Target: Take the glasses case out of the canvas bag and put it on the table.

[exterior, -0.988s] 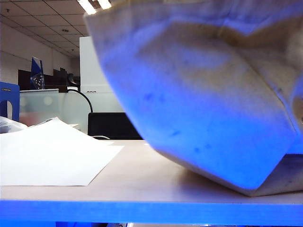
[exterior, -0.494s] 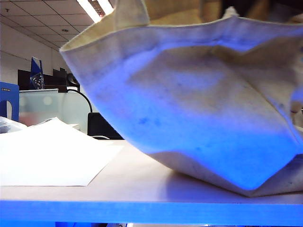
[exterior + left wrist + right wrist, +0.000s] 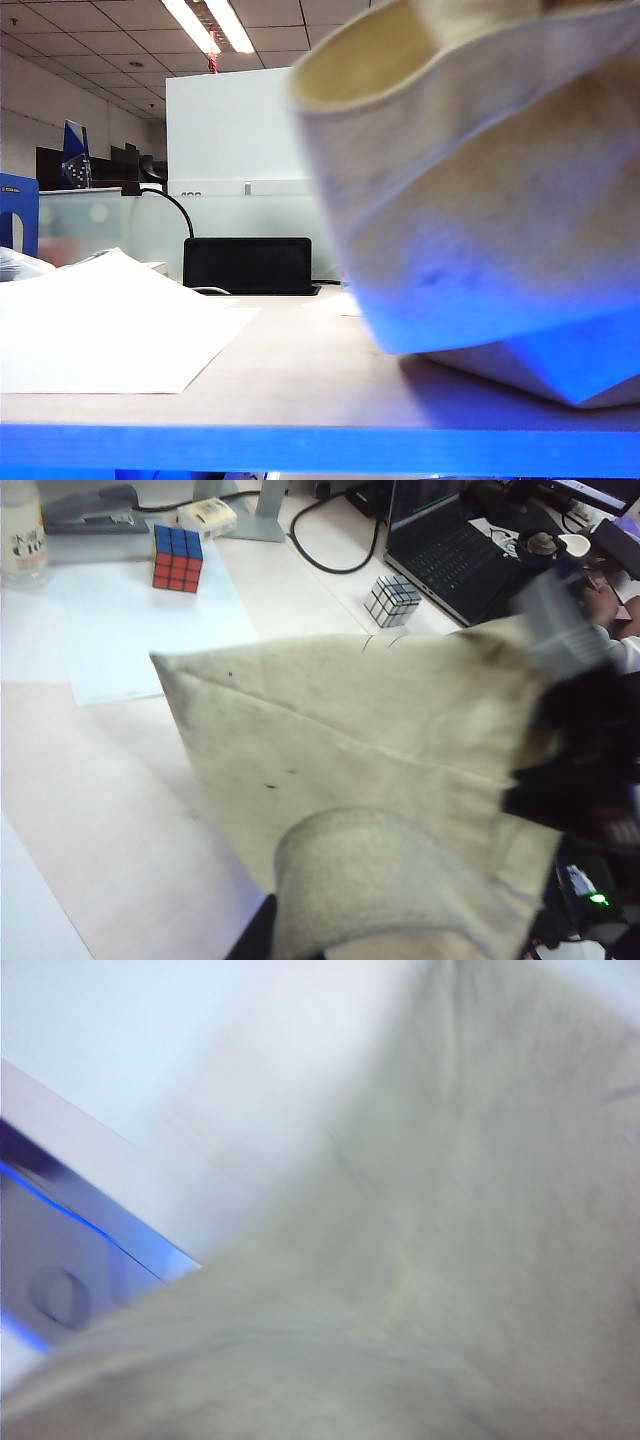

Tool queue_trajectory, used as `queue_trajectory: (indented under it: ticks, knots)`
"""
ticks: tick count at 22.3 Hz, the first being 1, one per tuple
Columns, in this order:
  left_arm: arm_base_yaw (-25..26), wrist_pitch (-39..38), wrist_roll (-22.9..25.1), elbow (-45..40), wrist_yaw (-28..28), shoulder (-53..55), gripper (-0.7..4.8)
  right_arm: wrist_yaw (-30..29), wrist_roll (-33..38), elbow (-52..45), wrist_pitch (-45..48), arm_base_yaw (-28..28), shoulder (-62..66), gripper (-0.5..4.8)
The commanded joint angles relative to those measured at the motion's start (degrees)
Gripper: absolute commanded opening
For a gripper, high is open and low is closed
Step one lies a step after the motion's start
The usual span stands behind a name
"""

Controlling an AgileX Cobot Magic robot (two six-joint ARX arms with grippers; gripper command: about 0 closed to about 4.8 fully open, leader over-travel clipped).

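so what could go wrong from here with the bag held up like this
1. The bag rests only partly on the table near its blue front edge, so it could slide off.
2. The case is not visible in any view, so the right tool would be reaching blind; that camera shows mostly blurred canvas.
3. The left tool is shut, apparently pinching the canvas; if it slips, the mouth may collapse.

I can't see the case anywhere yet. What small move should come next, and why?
Probably lower the right gripper into the bag's open mouth. The left gripper, unseen, seems to hold the bag's edge up off the table, and the glasses case is still hidden.
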Motion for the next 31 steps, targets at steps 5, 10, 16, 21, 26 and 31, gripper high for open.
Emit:
queue_trajectory:
  ticks: [5,10,16,21,26,31]
  knots:
    - [0.17,7.39,1.49,0.2,-0.42,-0.22,-0.03,-19.26,0.96,3.56,16.39,-0.17,-2.4,4.05]
    - [0.24,8.59,4.31,0.2,-6.08,-0.22,-0.03,-32.68,8.74,3.52,29.64,-0.15,-1.88,4.04]
    - [3.65,14.29,8.37,1.46,-9.99,-0.24,-0.03,-43.67,20.0,3.61,43.45,-0.17,-1.49,4.04]
    - [11.61,16.11,8.74,4.15,-9.57,-0.24,-0.03,-49.29,28.81,3.61,53.59,-0.2,-2.82,3.99]
    - [23.26,17.42,12.79,6.43,-9.29,0.15,-0.03,-44.06,23.41,3.61,50.01,-7.02,-5.01,3.95]
    - [34.84,18.47,12.48,11.63,-12.07,1.88,-0.03,-58.6,21.99,3.58,36.15,-24.41,-1.88,3.96]
